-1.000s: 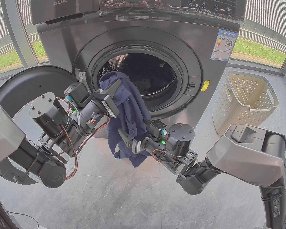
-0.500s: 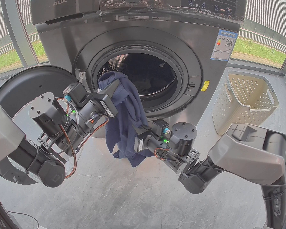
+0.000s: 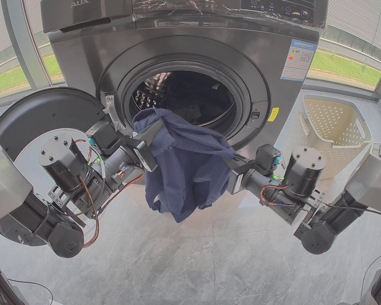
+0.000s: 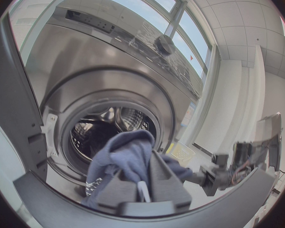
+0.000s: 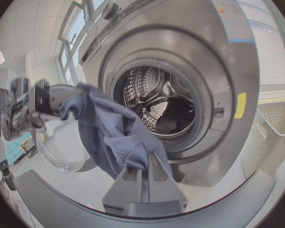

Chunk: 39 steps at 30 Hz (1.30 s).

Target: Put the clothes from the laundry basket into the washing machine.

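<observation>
At frame centre, before the open washing machine (image 3: 249,56), a navy garment (image 3: 186,166) hangs stretched between left gripper (image 3: 155,128) and right gripper (image 3: 230,160) — both clamped tight on cloth, likely spreading it to feed inside.

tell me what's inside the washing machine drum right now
Inside the drum: ribbed steel wall and a dark heap at the bottom, likely clothing. The navy garment, held by the left gripper and right gripper, hides its lower front.
</observation>
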{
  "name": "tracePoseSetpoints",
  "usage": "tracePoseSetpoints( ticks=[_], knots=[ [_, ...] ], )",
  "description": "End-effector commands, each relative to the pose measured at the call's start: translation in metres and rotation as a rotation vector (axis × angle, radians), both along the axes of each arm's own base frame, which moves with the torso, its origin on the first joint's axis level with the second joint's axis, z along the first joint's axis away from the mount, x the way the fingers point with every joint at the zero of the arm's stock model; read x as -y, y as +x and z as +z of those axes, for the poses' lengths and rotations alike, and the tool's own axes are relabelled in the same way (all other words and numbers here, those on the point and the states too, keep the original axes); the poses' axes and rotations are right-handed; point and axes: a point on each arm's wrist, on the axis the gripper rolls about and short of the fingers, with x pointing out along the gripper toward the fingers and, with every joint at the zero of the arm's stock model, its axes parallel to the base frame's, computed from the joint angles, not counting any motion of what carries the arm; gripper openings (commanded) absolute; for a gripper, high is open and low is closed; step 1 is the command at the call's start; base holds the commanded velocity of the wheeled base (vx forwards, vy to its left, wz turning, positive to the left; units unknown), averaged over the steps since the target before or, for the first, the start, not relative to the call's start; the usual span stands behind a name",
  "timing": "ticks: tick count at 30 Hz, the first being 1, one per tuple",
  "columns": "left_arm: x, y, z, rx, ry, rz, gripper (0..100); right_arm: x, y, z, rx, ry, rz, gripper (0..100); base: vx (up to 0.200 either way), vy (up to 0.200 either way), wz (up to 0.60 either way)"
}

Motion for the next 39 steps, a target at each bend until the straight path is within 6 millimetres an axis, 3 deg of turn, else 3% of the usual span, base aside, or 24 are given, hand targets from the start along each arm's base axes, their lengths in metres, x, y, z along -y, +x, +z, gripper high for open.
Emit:
tracePoseSetpoints(
  ticks=[1,7,13,26,32,39],
  knots=[
    [0.006,-0.016,-0.013,-0.048,0.039,-0.056,100,0.027,-0.015,0.032,0.074,0.061,-0.027,0,0.000,0.000,0.00],
    [0.020,-0.033,-0.035,-0.132,0.087,-0.125,100,0.035,-0.008,0.056,0.169,0.135,-0.040,0,0.000,0.000,0.00],
    [0.025,-0.029,-0.062,-0.209,0.139,-0.135,100,0.030,-0.010,0.073,0.229,0.200,-0.022,0,0.000,0.000,0.00],
    [0.024,-0.026,-0.104,-0.329,0.239,-0.201,100,0.025,-0.003,0.086,0.273,0.246,-0.052,0,0.000,0.000,0.00],
    [0.020,-0.024,-0.135,-0.420,0.298,-0.217,100,0.009,0.017,0.088,0.292,0.269,-0.073,0,0.000,0.000,0.00],
    [0.027,-0.010,-0.159,-0.442,0.338,-0.205,100,-0.007,0.013,0.099,0.309,0.291,-0.032,0,0.000,0.000,0.00]
  ],
)
